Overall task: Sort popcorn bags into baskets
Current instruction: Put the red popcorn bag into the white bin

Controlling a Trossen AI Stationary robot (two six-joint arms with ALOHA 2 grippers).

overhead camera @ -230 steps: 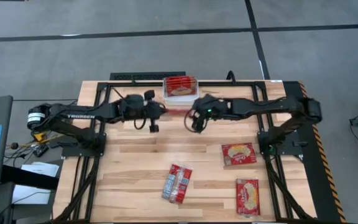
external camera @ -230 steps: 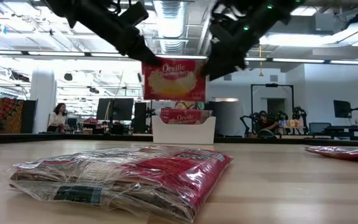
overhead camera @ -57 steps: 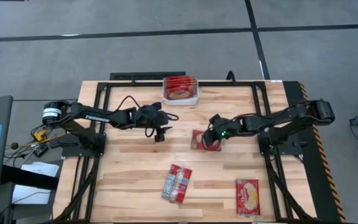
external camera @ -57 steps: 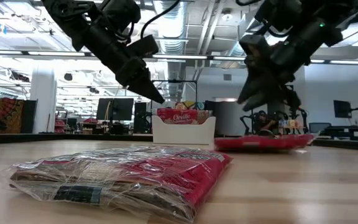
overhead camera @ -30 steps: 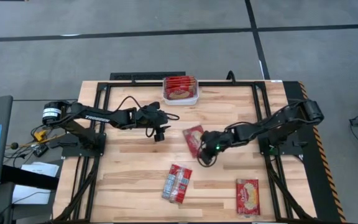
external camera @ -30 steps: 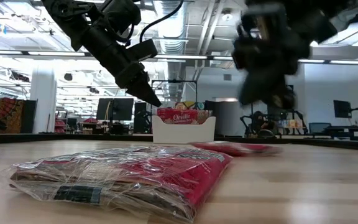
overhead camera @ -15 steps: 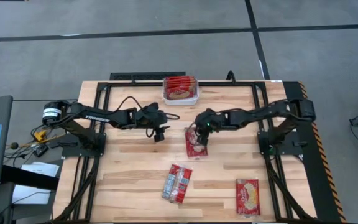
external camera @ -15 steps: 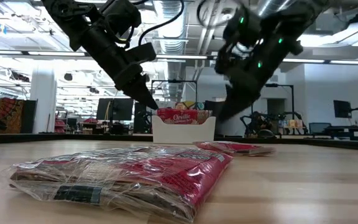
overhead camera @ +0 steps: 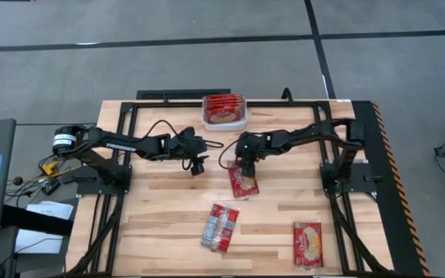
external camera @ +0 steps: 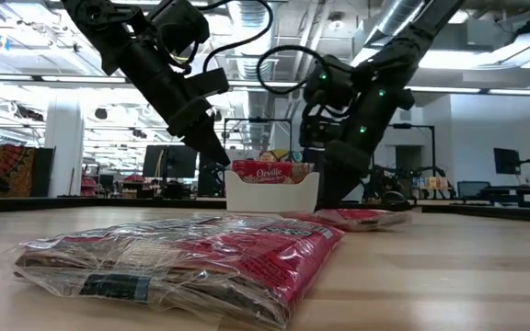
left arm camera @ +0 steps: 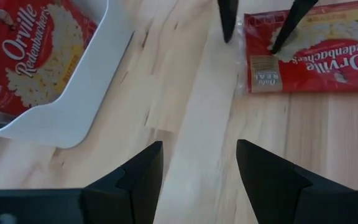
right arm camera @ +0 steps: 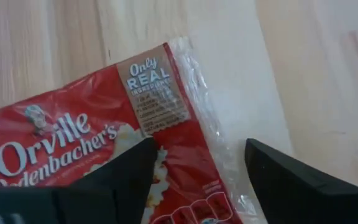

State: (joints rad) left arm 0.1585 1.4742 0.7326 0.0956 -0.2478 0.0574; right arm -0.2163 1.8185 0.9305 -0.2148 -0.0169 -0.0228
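Bin (overhead camera: 224,122) at table's 12 o'clock edge; bags inside overlapped, count unreadable. Right gripper (overhead camera: 243,164) sat over the centre bag (overhead camera: 243,180), fingers spread wide, nothing held; bag flat, red, pale oval face up, clear wrap edge. Left gripper (overhead camera: 197,164) at its 9 o'clock, part open, empty. Two more bags (overhead camera: 221,227) (overhead camera: 307,243) lay toward 6 o'clock.

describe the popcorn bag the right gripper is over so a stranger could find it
Start at the white basket on the table's far edge. Just nearer lies a popcorn bag, under the open right gripper. Unlike the two bags by the near edge, it lies mid-table.
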